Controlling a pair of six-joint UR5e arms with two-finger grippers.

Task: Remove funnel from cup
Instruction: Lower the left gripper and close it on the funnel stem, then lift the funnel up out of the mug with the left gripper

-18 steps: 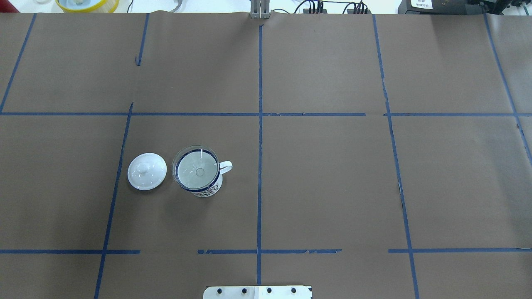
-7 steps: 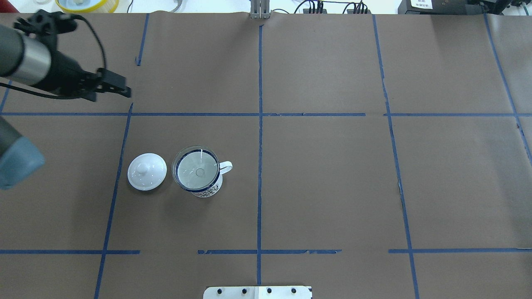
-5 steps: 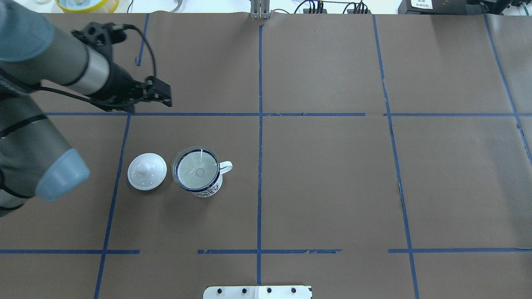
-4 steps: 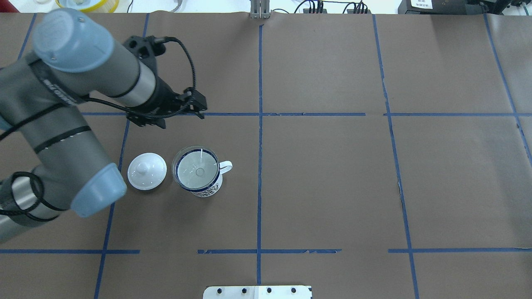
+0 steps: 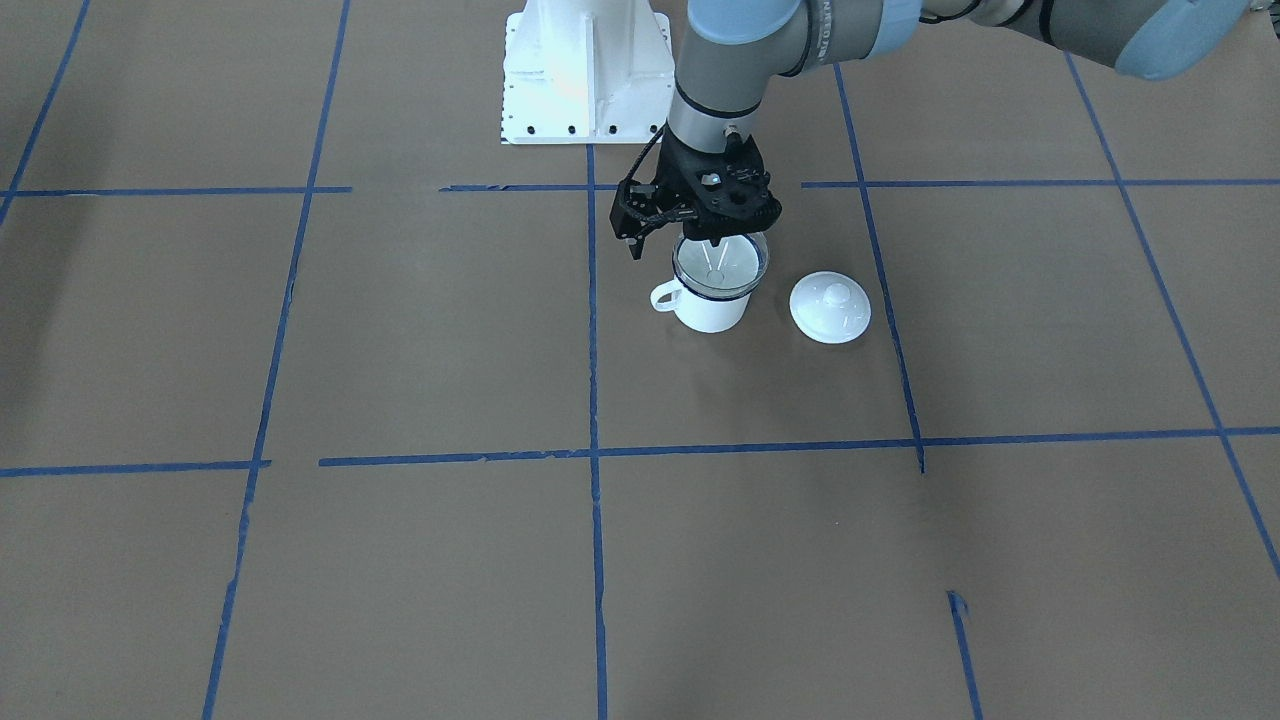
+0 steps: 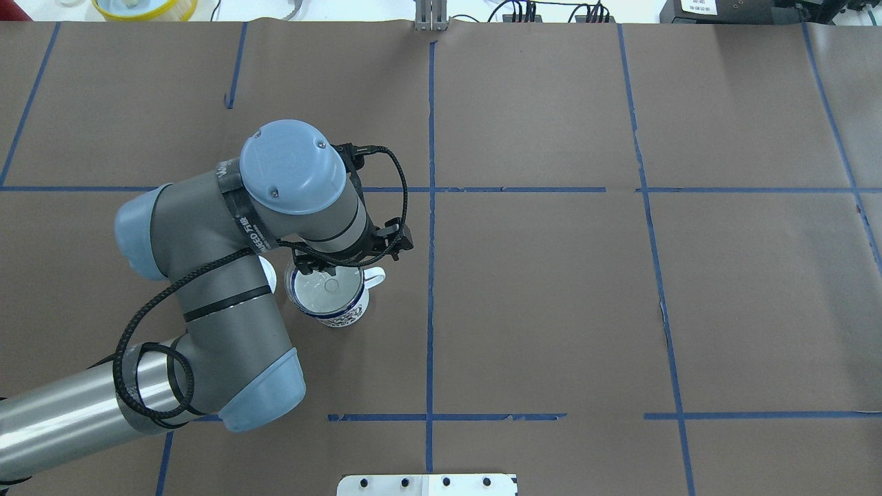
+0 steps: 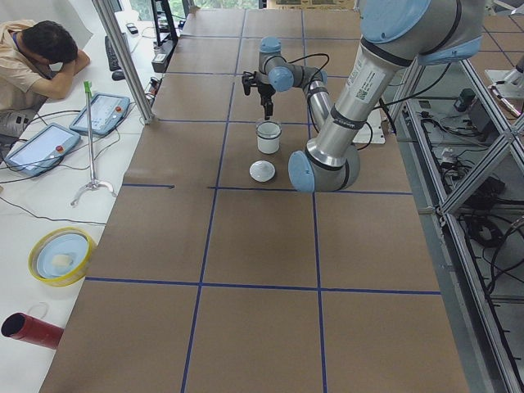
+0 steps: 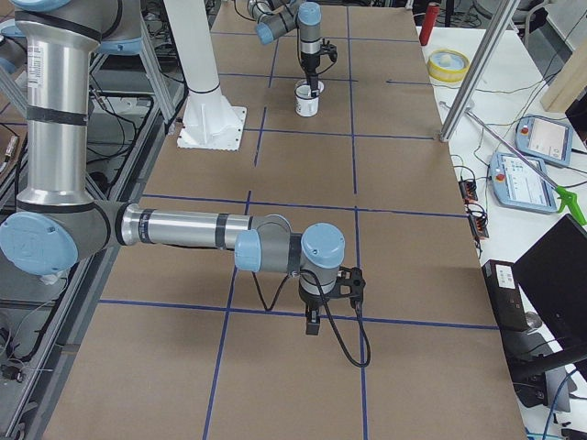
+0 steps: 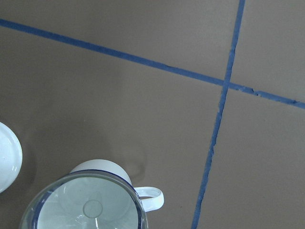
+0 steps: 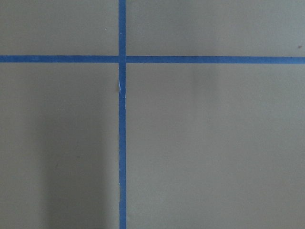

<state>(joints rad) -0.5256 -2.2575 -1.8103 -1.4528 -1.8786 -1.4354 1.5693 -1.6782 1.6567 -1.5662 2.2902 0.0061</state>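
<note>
Approach step: the small clear plastic funnel [image 5: 720, 262] sits mouth-up in the white enamel cup with dark blue rim [image 5: 712, 310], not lifted yet. Left gripper [image 5: 713, 232] hangs just over the cup's robot-side rim; spread open. Right gripper [image 8: 313, 323] is well apart from the cup, also open. Next, prob.: fingers down astride the funnel's rim w/o nudging the cup, pinch, lift straight up. Writing: pale lettering on left arm's band [image 6: 242, 224] is too small to read. Cup's side shows a blue pattern, no legible words.
</note>
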